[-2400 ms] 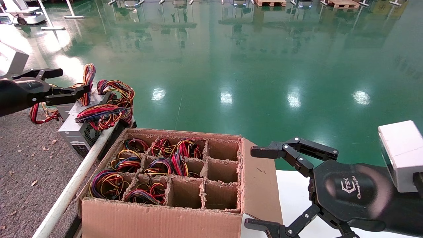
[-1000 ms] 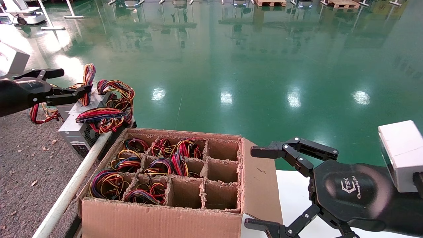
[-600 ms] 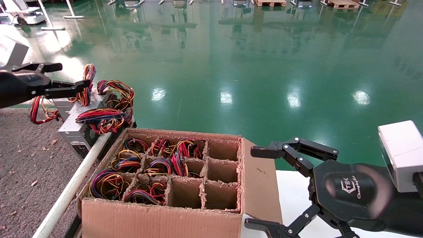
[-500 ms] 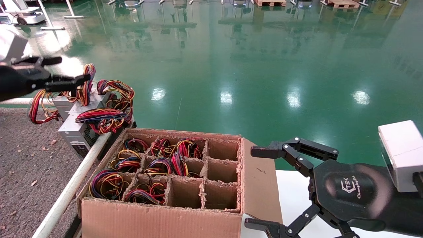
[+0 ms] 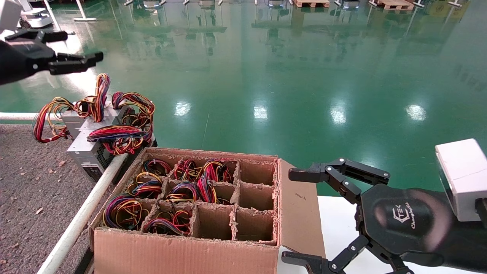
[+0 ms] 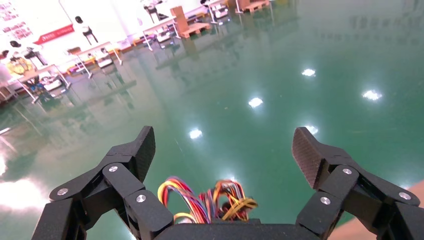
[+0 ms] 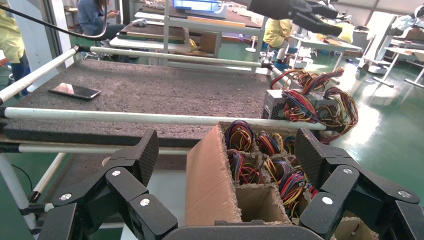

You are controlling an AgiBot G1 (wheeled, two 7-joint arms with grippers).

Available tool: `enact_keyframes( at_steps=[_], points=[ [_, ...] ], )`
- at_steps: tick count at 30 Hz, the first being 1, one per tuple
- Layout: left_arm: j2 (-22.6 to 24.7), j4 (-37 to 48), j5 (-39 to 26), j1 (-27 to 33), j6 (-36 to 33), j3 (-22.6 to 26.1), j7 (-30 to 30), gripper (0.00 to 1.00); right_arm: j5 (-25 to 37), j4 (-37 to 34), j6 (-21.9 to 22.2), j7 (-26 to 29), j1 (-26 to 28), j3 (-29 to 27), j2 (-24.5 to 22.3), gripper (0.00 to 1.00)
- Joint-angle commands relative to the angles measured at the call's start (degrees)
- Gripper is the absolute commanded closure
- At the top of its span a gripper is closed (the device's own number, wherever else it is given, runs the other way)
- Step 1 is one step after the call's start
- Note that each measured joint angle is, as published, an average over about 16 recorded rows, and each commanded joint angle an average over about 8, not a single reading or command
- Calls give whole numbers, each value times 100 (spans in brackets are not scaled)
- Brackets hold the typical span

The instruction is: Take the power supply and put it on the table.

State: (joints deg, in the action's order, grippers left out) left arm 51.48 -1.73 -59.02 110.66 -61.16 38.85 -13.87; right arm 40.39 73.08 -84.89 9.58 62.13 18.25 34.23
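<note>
Your left gripper hangs released above the power supply, which sits by the table rail; snagged wires could drag it off.

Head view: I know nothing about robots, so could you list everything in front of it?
power supply: one, silver-grey with red, yellow and purple wires, on the table's far corner by the carton
other grey boxes: count unclear, orange-yellow wire loops, behind it
table: one, dark speckled, white-railed, left
phone: one, dark, on the table's near end
carton: one, brown, divided; left cells hold wire bundles, right column empty
white surface: one, under the carton
floor: glossy green
left gripper: black, open, above the boxes
right gripper: black, open, beside the carton
</note>
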Motion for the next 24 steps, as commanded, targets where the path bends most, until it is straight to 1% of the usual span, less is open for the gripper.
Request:
enact_keyframes(
  at_steps=[1,15,24],
  points=[
    [12,-6,15,56,27,-11,17,0,0,0,0,0,0,0,0,0],
    [8,-55,-35,227,-53,25,68,0,0,-1,2,-1,0,2,-1,0],
    [-113,-602,61,-137,-249,-120,256,0,2,-3,2,-2,0,3,-1,0]
  ],
)
